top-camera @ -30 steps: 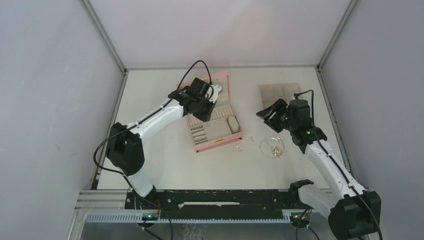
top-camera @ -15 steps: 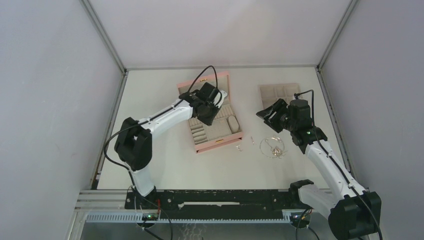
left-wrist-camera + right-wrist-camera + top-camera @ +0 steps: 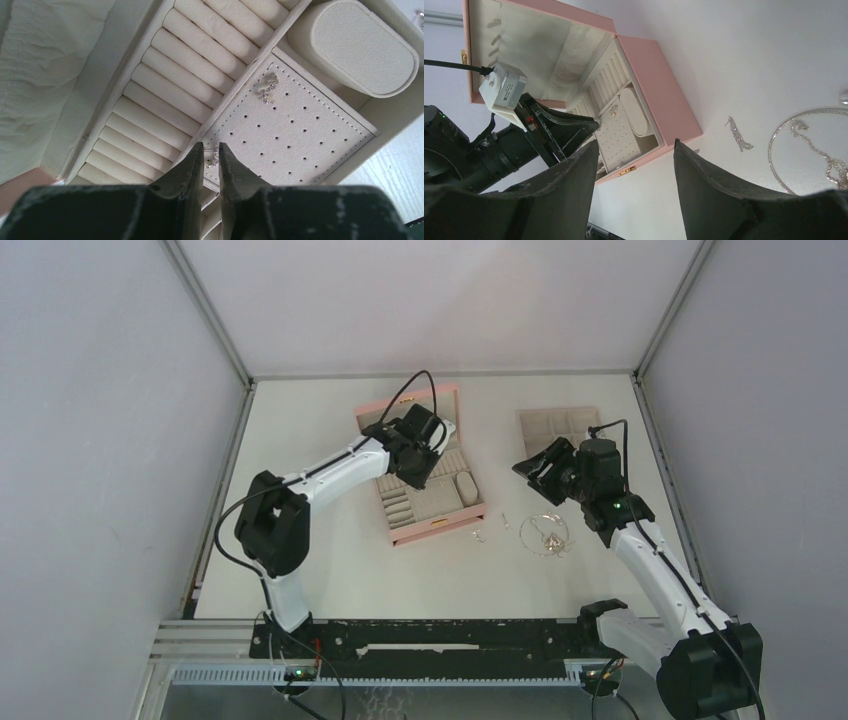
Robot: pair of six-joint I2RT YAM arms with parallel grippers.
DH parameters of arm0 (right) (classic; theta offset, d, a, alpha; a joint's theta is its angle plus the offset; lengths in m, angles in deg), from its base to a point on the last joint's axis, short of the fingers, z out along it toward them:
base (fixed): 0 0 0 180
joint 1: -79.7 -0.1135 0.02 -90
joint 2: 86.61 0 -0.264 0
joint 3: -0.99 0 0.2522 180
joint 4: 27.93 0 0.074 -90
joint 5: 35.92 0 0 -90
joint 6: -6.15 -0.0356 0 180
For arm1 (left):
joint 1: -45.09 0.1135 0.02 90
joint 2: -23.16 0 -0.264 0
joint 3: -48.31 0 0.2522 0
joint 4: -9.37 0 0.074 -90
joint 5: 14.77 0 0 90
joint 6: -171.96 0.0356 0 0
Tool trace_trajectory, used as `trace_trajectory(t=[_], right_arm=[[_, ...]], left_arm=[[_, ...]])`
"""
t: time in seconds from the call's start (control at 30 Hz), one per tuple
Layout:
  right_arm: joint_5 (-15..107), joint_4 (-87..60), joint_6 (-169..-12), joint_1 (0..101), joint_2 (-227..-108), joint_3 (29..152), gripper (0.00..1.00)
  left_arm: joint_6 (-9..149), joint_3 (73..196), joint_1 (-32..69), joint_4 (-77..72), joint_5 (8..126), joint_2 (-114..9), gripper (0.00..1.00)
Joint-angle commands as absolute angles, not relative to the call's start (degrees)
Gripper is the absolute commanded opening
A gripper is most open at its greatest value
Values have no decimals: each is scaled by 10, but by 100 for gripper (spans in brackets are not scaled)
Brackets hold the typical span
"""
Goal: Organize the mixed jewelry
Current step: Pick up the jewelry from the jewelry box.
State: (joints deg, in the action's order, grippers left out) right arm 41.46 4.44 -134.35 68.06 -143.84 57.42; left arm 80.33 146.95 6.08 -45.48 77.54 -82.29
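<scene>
Hovering low inside the open pink box (image 3: 440,523), the left gripper (image 3: 210,147) has its jaws drawn narrow with only a slim gap. A tiny glittering earring (image 3: 213,156) shows right in that gap, at the 11 o'clock corner of the perforated pad (image 3: 300,130). Whether the piece is pinched or merely lies on the pad under the tips I cannot tell. A second earring (image 3: 268,89) rests on the same pad toward 12 o'clock, beside the divider that separates it from the ring rolls (image 3: 170,100). The right gripper (image 3: 635,143) hangs with its jaws spread wide and grips nothing, above the table (image 3: 350,570) at roughly 3 o'clock of the box. The looped necklace (image 3: 545,533) lies below it, at about 4 o'clock from the box, with a loose dangling earring (image 3: 738,135) between chain and box. The risks seem to sit with the left arm. If the piece is held, letting go this close to the divider could send it into a groove between the rolls, where narrow tips would struggle to reach it. If it clings to a finger, lifting away may drag it off the pad. Pressing lower could catch a tip on the divider and shove the light box. For the right arm, the thin chain is likely to slip or tangle if closed on carelessly.
</scene>
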Motion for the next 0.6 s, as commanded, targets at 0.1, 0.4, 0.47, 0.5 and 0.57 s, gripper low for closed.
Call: trace_trajectory(t=[0.1,0.4,0.47,0.5,0.57], right_arm=[[410,17,-1351,684,-1439,578,65],[410,17,-1351,684,-1442,579,65],[410,16,-1351,684,-1442,578,65],[410,16,-1352,684,-1441,579,65],[410,17,-1351,684,-1441,578,65]], left_arm=[[789,1497,58,-458,761,-830,18],[788,1499,59,-464,757,-833,14],[788,1500,58,-464,757,-834,11],[788,1500,58,-464,757,-834,9],[788,1503,58,-465,757,-835,4]])
